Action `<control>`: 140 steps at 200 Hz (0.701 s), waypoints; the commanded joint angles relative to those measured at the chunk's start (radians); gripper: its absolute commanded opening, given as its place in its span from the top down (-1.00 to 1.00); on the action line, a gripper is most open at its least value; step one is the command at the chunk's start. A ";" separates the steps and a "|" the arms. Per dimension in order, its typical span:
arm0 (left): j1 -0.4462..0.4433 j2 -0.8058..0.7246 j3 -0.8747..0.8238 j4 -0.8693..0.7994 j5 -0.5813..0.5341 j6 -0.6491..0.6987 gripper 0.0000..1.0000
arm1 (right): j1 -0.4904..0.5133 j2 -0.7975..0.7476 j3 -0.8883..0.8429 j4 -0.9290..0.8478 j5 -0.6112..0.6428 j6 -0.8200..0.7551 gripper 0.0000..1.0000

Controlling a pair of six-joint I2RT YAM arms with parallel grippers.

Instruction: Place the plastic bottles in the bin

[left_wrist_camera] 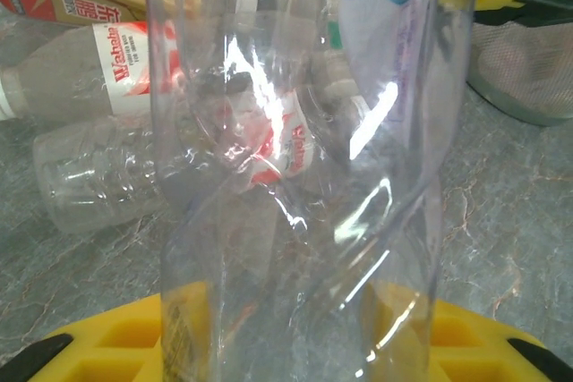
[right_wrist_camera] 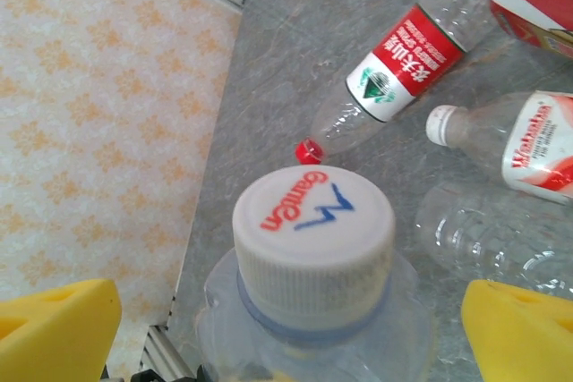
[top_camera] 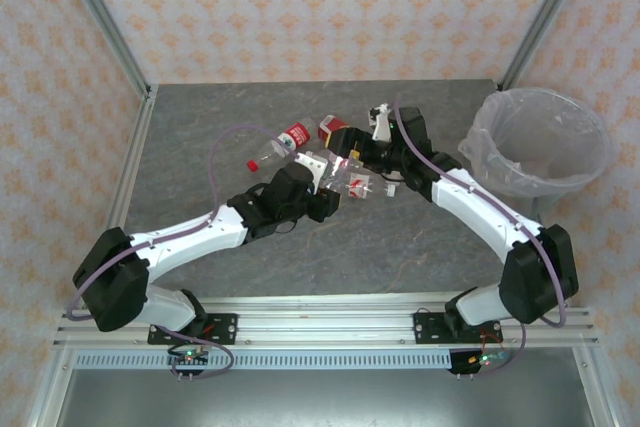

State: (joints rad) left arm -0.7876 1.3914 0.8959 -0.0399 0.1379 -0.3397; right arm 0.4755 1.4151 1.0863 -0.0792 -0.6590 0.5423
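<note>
The left claw [left_wrist_camera: 286, 360] is clenched on a crumpled clear bottle [left_wrist_camera: 295, 176] near the middle of the grey tabletop [top_camera: 400, 247]. The right claw [right_wrist_camera: 286, 333] is released, its yellow fingers [right_wrist_camera: 54, 328] wide apart on either side of a white-capped bottle [right_wrist_camera: 313, 239], not touching it. Beyond these lie a red-labelled bottle [right_wrist_camera: 398, 64] and other bottles. The bin [top_camera: 545, 187] stands well apart at the far right.

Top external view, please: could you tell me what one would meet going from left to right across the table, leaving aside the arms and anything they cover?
On the table: red-label bottle with a red cap → red carton → bin with its clear liner.
</note>
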 commanded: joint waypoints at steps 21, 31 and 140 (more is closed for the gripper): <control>-0.006 -0.031 -0.010 0.061 0.044 -0.004 0.66 | 0.004 0.016 -0.012 0.066 -0.031 -0.005 -0.86; -0.006 -0.031 -0.007 0.062 0.044 -0.007 0.65 | 0.004 0.019 -0.014 0.062 -0.027 -0.007 -0.81; -0.007 -0.022 0.006 0.075 0.055 -0.016 0.64 | 0.003 0.013 -0.010 -0.025 -0.001 -0.038 -0.44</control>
State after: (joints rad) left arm -0.7876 1.3891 0.8948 -0.0071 0.1818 -0.3431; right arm 0.4755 1.4345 1.0760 -0.0887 -0.6765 0.5255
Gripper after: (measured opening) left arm 0.411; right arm 0.710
